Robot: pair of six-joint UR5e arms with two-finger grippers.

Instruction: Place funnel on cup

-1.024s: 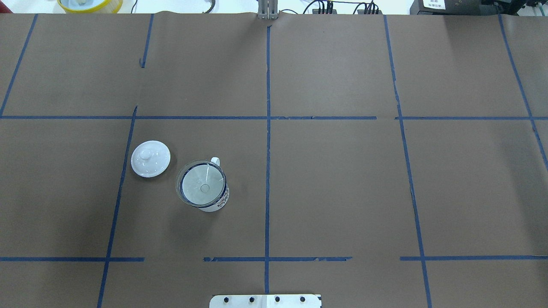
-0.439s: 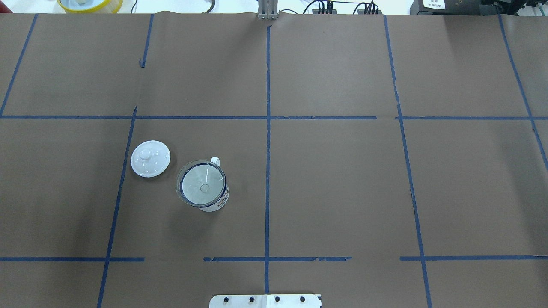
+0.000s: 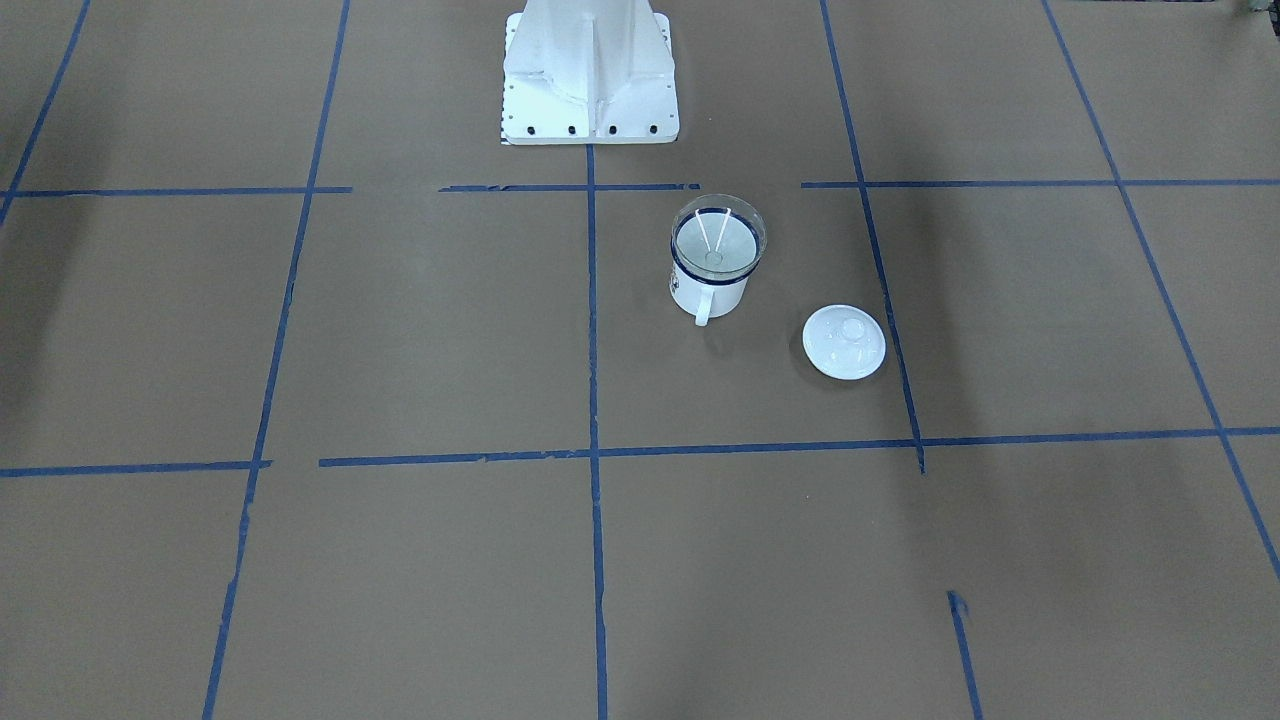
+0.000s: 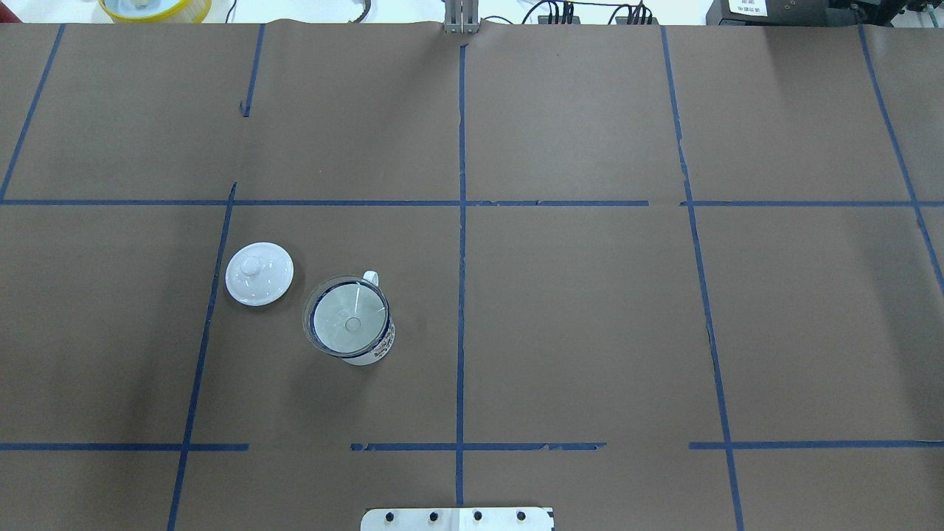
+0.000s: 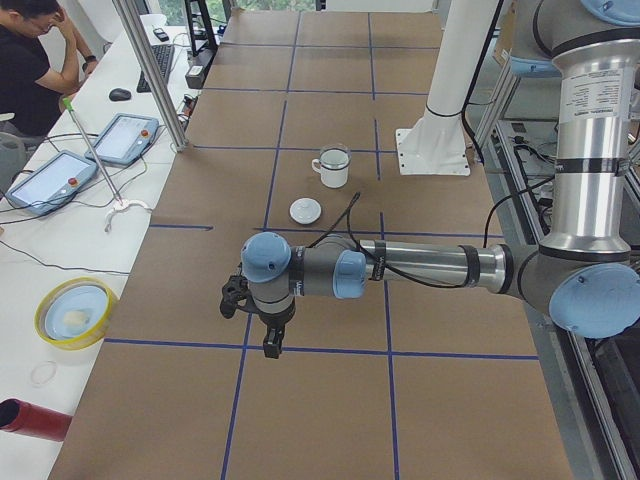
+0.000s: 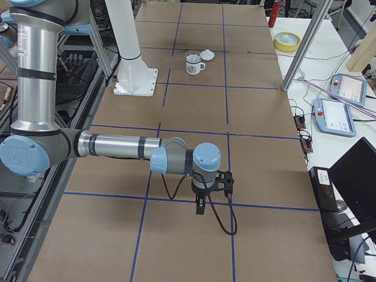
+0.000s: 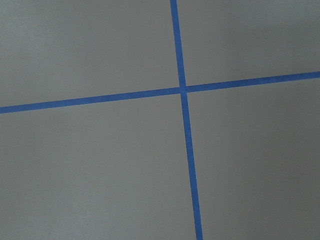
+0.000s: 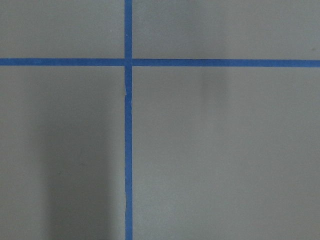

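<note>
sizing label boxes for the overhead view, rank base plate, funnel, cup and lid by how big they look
1. base plate, widest, though cut off by the frame edge
2. funnel and cup: near alike, the funnel sits in the cup's mouth, so unranked
3. lid, smallest
</note>
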